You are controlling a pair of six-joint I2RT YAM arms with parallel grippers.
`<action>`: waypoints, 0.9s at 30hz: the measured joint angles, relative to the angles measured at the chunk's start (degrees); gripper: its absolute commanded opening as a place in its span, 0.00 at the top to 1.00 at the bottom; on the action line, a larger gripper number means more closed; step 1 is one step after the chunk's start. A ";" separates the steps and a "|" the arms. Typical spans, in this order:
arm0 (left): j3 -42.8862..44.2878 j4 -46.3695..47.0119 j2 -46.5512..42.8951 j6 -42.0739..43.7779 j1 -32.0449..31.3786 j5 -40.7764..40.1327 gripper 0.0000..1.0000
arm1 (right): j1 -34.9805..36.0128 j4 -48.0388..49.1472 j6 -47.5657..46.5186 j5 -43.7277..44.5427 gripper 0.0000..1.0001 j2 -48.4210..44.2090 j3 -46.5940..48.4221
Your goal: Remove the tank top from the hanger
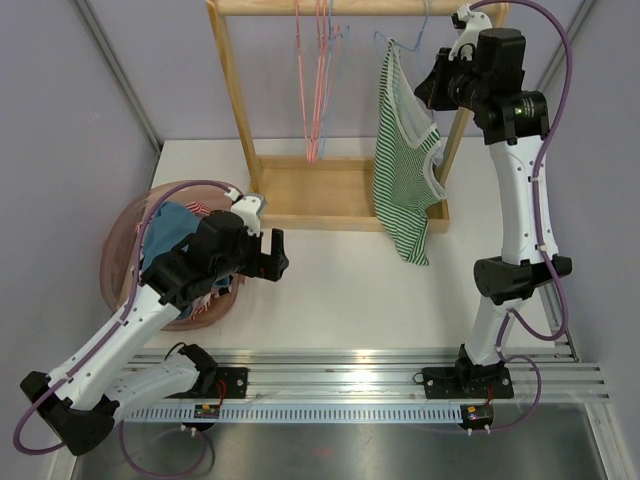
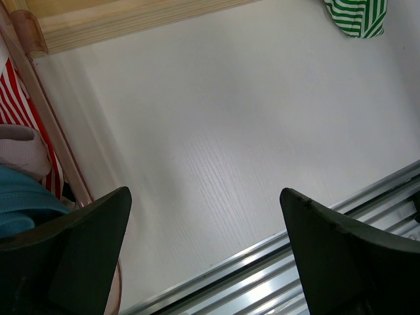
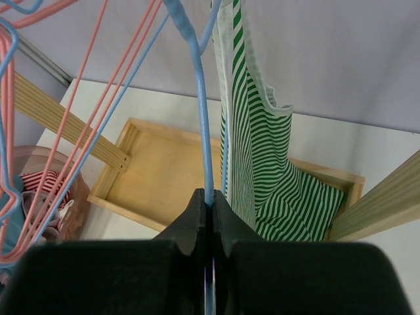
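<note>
Your right gripper [image 3: 210,220] is clamping shut on the blue hanger [image 3: 200,105]. The wrist view is showing both fingers [image 3: 190,223] pressing together, with the wire running down between them. From above, that gripper [image 1: 437,85] is reaching high at the right end of the rack [image 1: 232,95], just under the top bar.

The tank top [image 3: 262,170] is hanging on that hanger, just beside your pinch. One green-and-white striped strap is rising beside the wire, and the body is dropping toward the rack's tray [image 3: 161,174]. In the top view the tank top [image 1: 405,165] is draping down from the hanger [image 1: 390,43]. Its hem is showing in front of the tray's [image 1: 310,195] front edge, and you cannot tell whether it is touching the table [image 1: 340,290].

Pink hangers [image 1: 315,85] are hanging from the same bar to the left, well apart from the tank top.

Your left gripper [image 1: 277,255] is standing wide open and gripping nothing. Its wrist view is showing the two fingers [image 2: 79,256] spread apart over bare table, with the tank top's hem [image 2: 357,16] showing in the far corner. This gripper is hovering well above the table just beside the basket [image 1: 118,262], which is holding clothes [image 1: 175,225]. The arms' rail [image 1: 350,375] is running along the near edge.
</note>
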 measured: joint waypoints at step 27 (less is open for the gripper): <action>23.43 8.44 2.34 -1.25 -13.42 -7.58 0.01 | -0.02 -3.56 6.03 -12.35 1.00 -41.35 -40.92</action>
